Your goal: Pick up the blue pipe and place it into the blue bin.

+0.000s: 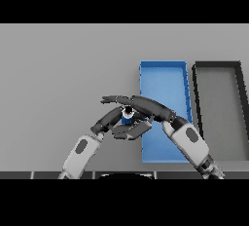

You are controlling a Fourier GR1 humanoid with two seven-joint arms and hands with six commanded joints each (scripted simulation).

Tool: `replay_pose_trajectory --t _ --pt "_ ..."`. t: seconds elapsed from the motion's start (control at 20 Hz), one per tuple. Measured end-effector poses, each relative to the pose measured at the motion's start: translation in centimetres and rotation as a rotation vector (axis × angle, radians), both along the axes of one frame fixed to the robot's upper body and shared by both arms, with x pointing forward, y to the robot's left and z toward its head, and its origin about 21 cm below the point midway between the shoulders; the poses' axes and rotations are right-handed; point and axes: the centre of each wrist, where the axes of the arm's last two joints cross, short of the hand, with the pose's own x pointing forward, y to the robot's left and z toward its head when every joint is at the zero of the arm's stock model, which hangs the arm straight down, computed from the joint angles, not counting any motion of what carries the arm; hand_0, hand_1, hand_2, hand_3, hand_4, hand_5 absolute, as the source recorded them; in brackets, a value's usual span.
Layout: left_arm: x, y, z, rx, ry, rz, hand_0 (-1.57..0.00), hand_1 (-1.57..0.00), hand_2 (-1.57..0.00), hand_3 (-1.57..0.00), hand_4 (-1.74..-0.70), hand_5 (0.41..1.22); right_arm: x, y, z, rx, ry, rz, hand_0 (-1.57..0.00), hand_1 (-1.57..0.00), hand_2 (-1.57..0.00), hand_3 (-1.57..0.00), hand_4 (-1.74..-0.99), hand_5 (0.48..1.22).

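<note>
The blue pipe [127,119] is a short blue tube with a dark end, held just above the table at the left edge of the blue bin [165,76]. My left hand [110,118] comes in from the lower left, and its fingers curl under and round the pipe. My right hand [148,106] reaches in from the lower right across the bin. Its fingers lie stretched out past the far side of the pipe. Most of the pipe is hidden between the two hands.
A dark grey bin [217,66] stands directly right of the blue bin. My right forearm [189,142] lies across the blue bin's near end. Bare grey table [63,69] stretches to the left and back.
</note>
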Motion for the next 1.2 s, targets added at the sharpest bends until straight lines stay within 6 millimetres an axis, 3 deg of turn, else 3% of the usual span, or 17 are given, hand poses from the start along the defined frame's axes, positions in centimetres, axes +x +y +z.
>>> replay_pose_trajectory --t 0.2,0.3,0.35,0.45,0.6,0.75,0.95,1.0,1.05,1.2 --pt "-0.4 -0.1 0.0 0.038 0.025 0.002 -1.57 -1.57 -1.57 -1.57 -1.64 1.221 0.5 1.5 0.3 0.015 -0.001 0.038 -1.01 -1.02 -1.04 -0.87 -1.514 0.55" --pt "-0.2 -0.5 0.1 0.03 0.031 0.008 -1.57 -1.57 -1.57 -1.52 -1.68 1.221 0.5 1.9 0.0 0.044 0.014 0.062 -1.22 -1.22 -1.23 -1.02 -1.581 0.65" --pt "-0.1 -0.6 0.1 -0.009 0.033 -0.003 -1.57 -1.57 -1.57 -1.53 -1.69 1.221 0.4 2.2 0.1 0.072 0.026 0.069 -1.29 -1.29 -1.3 -1.1 -1.606 0.765" --pt "-0.5 -0.3 -0.2 -0.015 0.066 -0.013 -1.57 -1.57 -1.57 -1.49 -1.71 1.221 0.3 2.0 -0.6 0.111 0.038 0.092 -1.39 -1.39 -1.4 -1.25 -1.648 0.929" --pt "-0.2 -0.4 -0.1 -0.016 0.063 -0.018 -1.57 -1.57 -1.57 -1.44 -1.72 1.221 0.0 2.0 -0.7 0.131 0.004 0.1 -1.48 -1.48 -1.48 -1.4 -1.692 1.071" --pt "-0.3 -0.3 0.1 -0.016 0.043 -0.016 -1.57 -1.57 -1.57 -1.43 -1.73 1.221 -0.5 2.3 -0.8 0.159 -0.025 0.121 -1.52 -1.52 -1.53 -1.48 -1.716 1.144" --pt "-0.3 -0.1 0.2 0.005 0.025 0.003 -1.57 -1.57 -1.57 -1.45 -1.72 1.221 -0.7 2.6 -1.1 0.188 -0.058 0.083 -1.55 -1.55 -1.55 -1.54 -1.731 1.19" --pt "-0.3 0.1 0.1 0.013 0.0 0.023 -1.46 -1.34 -1.29 -1.17 -1.6 1.221 -0.5 2.5 -1.0 0.179 -0.071 0.077 -1.56 -1.56 -1.56 -1.54 -1.733 1.196" --pt "-0.1 0.0 0.3 0.021 -0.03 0.038 -1.17 -1.07 -1.03 -0.93 -1.47 1.221 -0.4 2.5 -0.7 0.174 -0.078 0.061 -1.56 -1.56 -1.56 -1.55 -1.734 1.201" --pt "-0.1 0.9 0.2 0.065 -0.031 -0.043 -0.6 -0.55 -0.53 -0.48 -1.21 1.221 -0.9 2.8 -0.4 0.141 -0.053 0.049 -1.56 -1.56 -1.56 -1.56 -1.738 1.211"
